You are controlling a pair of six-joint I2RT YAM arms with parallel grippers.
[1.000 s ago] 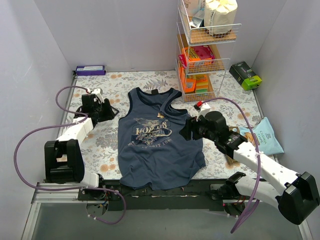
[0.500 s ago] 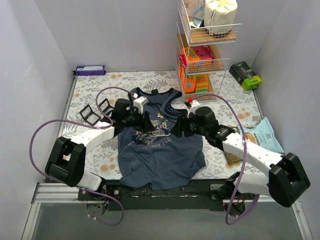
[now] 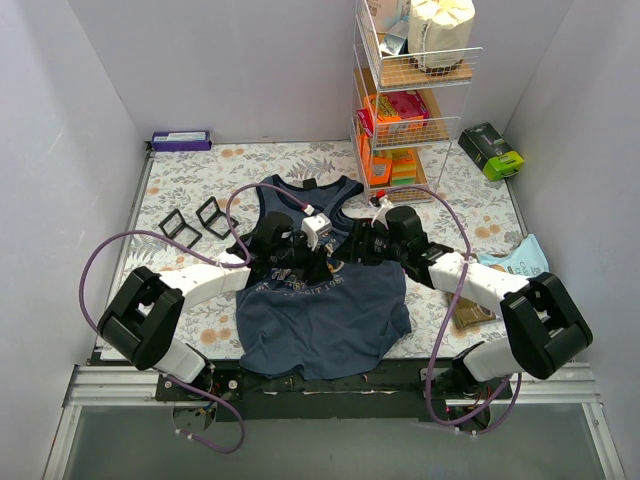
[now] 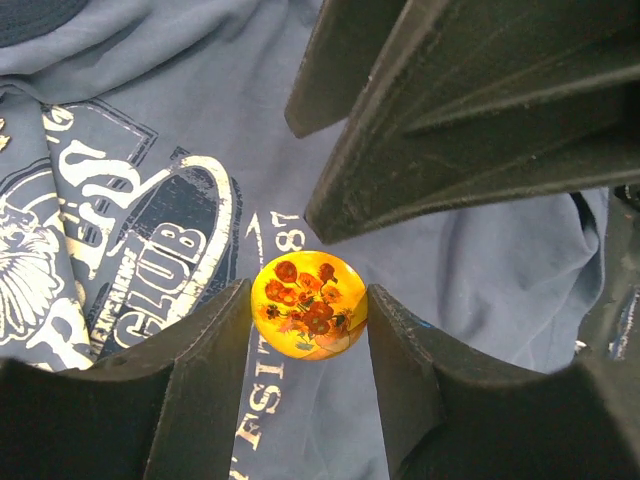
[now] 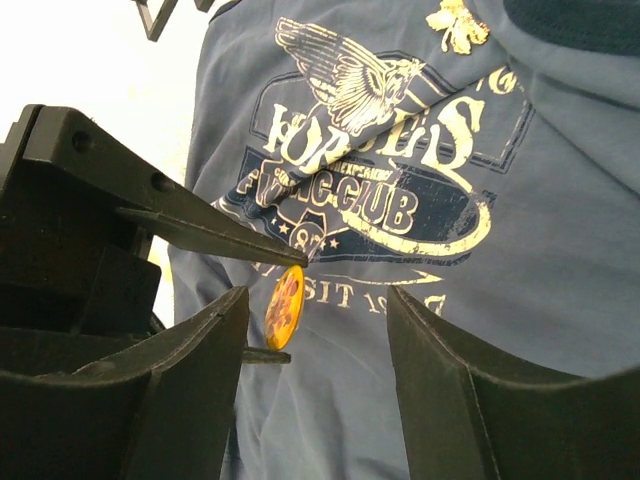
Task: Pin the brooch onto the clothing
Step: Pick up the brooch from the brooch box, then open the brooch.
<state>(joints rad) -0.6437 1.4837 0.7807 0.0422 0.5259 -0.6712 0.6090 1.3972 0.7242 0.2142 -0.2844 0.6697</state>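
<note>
L hand (image 4: 308,300) pinching brooch (image 4: 306,306) over clothing (image 4: 480,270), R hand (image 5: 318,310) spread

A: Surface?
B: Floral-print table (image 3: 470,190). Navy sleeveless tank top (image 3: 330,320) flat at centre, purple flat box (image 3: 181,140) 11 o'clock, white wire rack (image 3: 405,100) 1, pale blue pouch (image 3: 525,270) 3.
A: 9 o'clock?
B: Two black square frames (image 3: 195,222).

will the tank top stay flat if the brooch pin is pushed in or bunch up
Likely bunches: the tank top lies loose and creased, so it looks thin, floppy. Nothing seems to hold it down: the left gripper grips only the brooch, the right gripper is open.
</note>
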